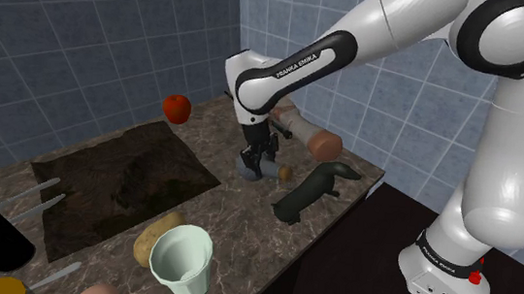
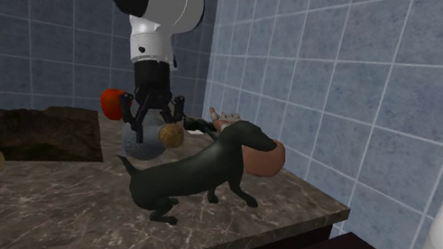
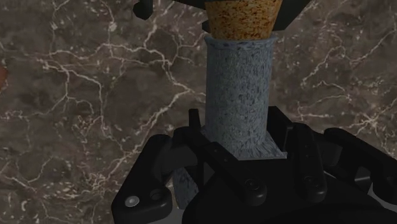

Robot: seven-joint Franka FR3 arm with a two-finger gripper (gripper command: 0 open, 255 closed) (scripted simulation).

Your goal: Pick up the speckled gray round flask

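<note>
Dark marbled counter [image 1: 234, 226], blue-grey tiled walls [image 1: 67, 17]. The speckled grey round cork-stoppered flask [image 3: 240, 102] looks pinched at its neck by the black two-finger gripper [image 3: 238, 137]. It's probably not raised yet, so a straight lift is needed next.

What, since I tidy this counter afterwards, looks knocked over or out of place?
The speckled gray flask lies on its side on the marble counter, its cork pointing toward the dark dog figurine, instead of standing upright. The gripper is down at its body. Nothing looks spilled or broken.
</note>
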